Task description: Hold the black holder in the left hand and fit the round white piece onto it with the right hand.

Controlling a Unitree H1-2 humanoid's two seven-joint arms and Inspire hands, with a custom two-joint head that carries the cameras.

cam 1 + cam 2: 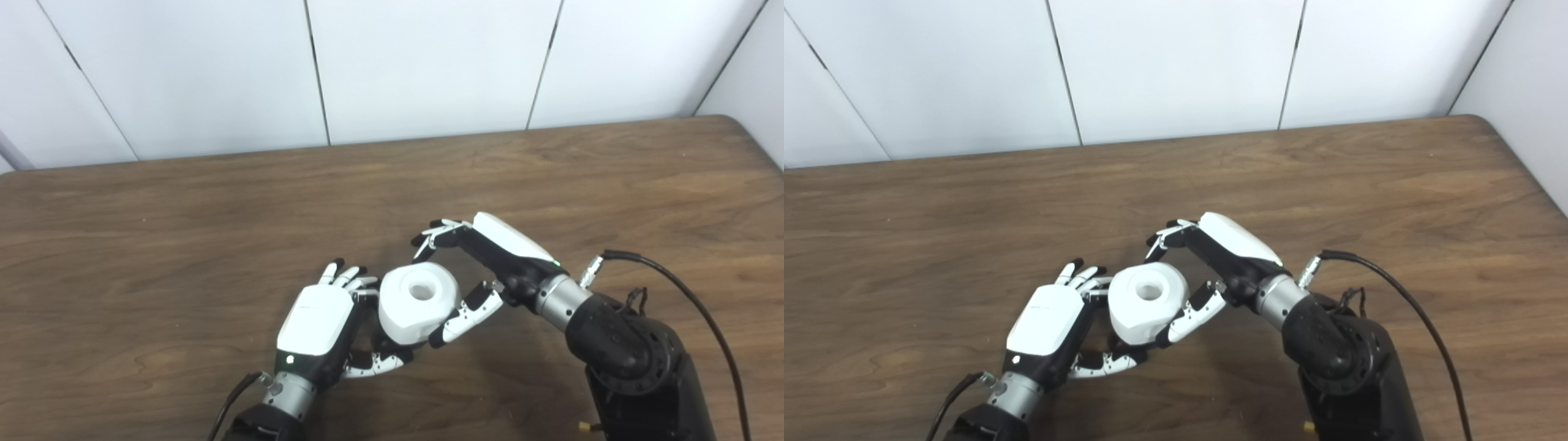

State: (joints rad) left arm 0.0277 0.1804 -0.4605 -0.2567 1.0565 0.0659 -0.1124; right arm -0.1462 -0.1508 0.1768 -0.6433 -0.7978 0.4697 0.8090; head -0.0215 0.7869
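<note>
Round white piece (418, 301) (hole facing up) sits between both hands above the wooden table (184, 233). Left hand (318, 324) cups it from below-left; holder hidden. Right hand (490, 257): thumb against its side, fingers (433, 236) apart beyond; grip unclear.

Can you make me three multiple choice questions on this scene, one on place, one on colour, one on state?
1. Where is the round piece?
A. Between the two hands
B. At the table's far edge
C. On the right arm

2. What colour is the round piece?
A. Red
B. White
C. Green

3. What is the right hand doing?
A. Lying flat on the table
B. Raised far above the piece
C. Thumb on the piece's side, fingers spread past it

Answers: A, it sits beside the left hand and right hand; B, plainly white; C, thumb touches, a fingertip at its far edge.
</note>
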